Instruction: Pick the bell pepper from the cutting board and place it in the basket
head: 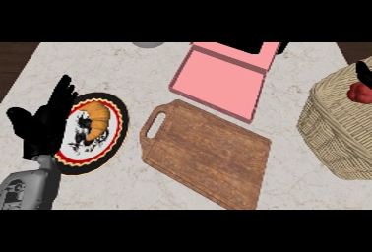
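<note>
Your right robot hand (363,74), fingers curled on the pepper (358,92), is over the basket (335,133); the board (207,152) lies bare

One cutting board (207,152), one basket (334,133), one plate (109,142), one croissant (97,120), perhaps one pepper (358,92).

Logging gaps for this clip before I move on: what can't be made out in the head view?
- Right robot hand: only dark fingers show at the right edge above the basket; open or shut is unclear.
- Bell pepper: a red piece at the edge, partly cut off; whether it is held or resting in the basket cannot be told.
- Grey object: cut off at the top.
- Plate: its left side is hidden by the left robot hand.
</note>
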